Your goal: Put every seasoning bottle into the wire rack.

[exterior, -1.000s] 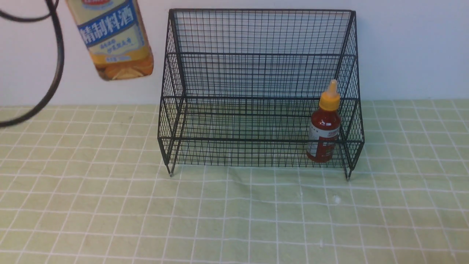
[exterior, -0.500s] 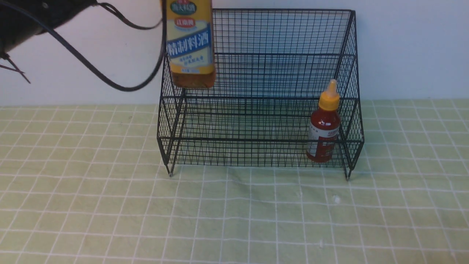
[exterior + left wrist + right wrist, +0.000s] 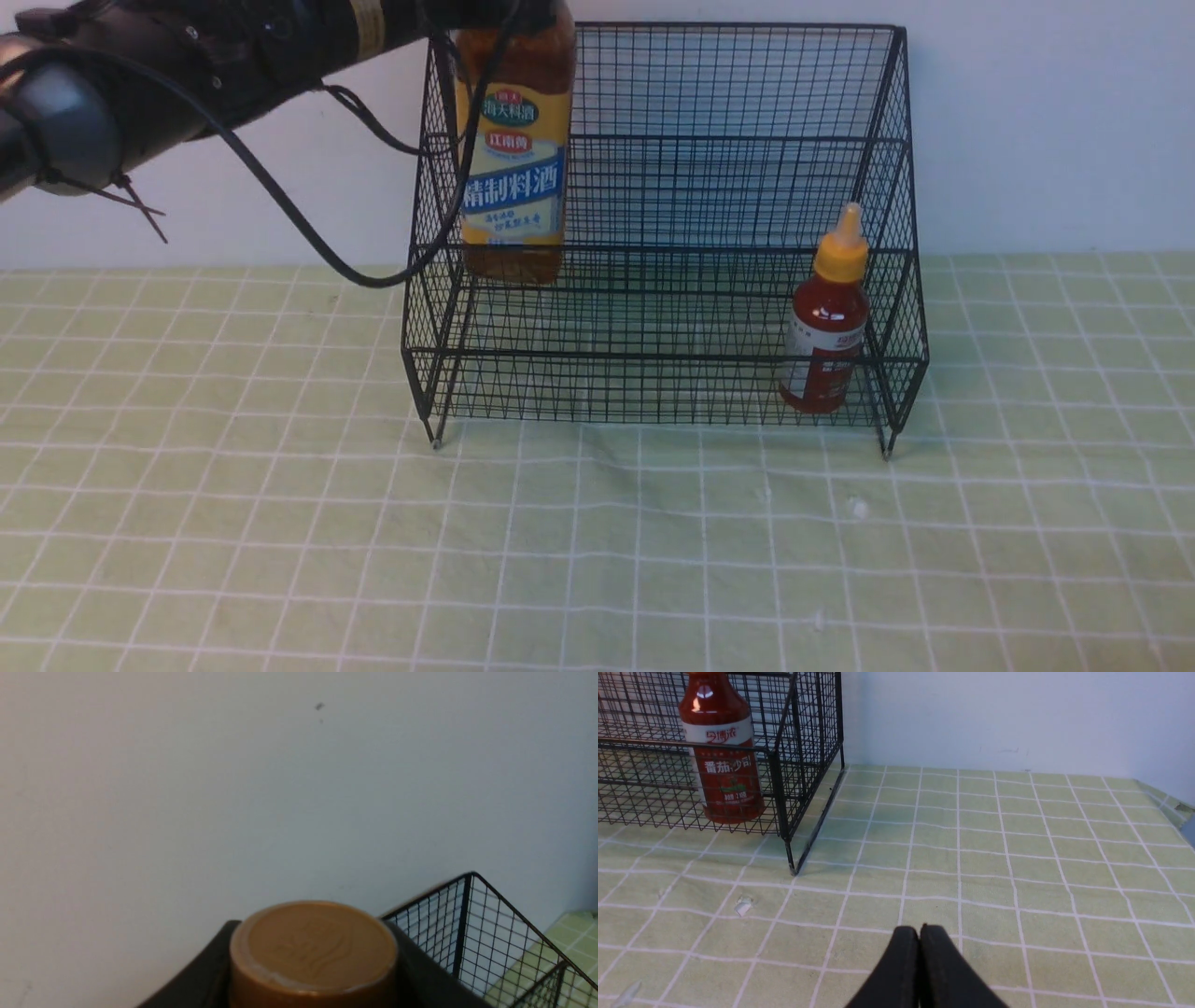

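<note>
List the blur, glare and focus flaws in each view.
Front view: even, soft light, no glare; the left arm looks slightly smeared. Left wrist view: the tall bottle sits too close, its cap soft. Right wrist view: a bright highlight on the red sauce bottle; the right gripper, jaws shut, is blurred.

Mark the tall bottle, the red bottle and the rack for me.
tall bottle [image 3: 515, 187], front view, on its label.
red bottle [image 3: 826, 338], front view, on its white label.
rack [image 3: 709, 25], front view, on its top rim.
</note>
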